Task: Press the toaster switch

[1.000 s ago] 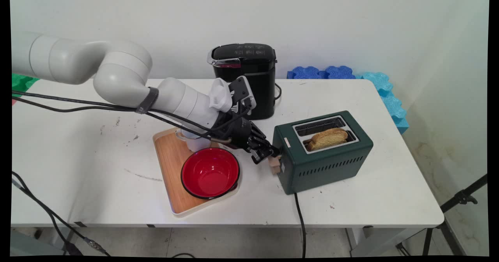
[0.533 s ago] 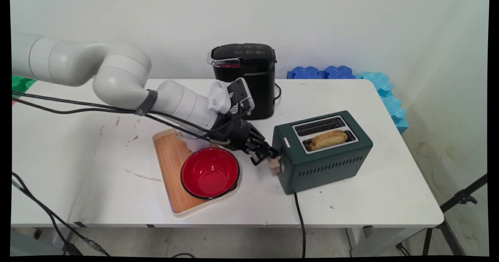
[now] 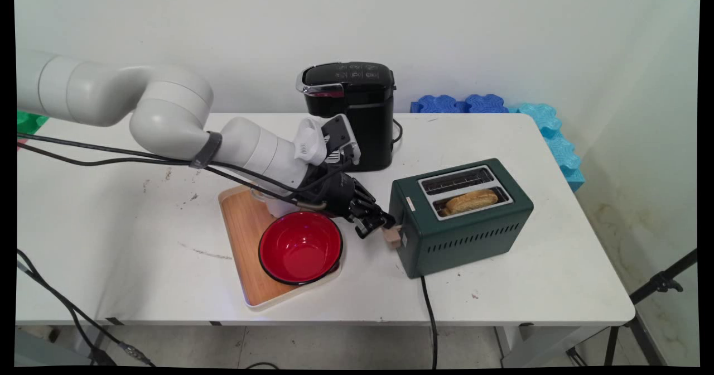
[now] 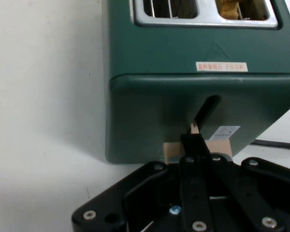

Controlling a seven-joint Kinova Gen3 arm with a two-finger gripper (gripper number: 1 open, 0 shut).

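Tool (image 3: 385, 225) at frame center, pressing down on toaster (image 3: 463, 219) lever (image 3: 394, 236); finger gap: none. Bread (image 3: 471, 200) sits low in slot.

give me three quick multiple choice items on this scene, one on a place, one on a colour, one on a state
1. Where is the bread slice?
A. toaster's near slot
B. toaster's far slot
C. in the bowl

2. What colour is the bowl's inside?
A. blue
B. red
C. green

3. Where does the toaster's lever sit?
A. top of its slot
B. low in its slot
C. missing

Answers: 1 A, it sits in the slot nearer the camera of the green toaster. 2 B, plainly red. 3 B, the hand view shows empty slot above it, under the end effector.
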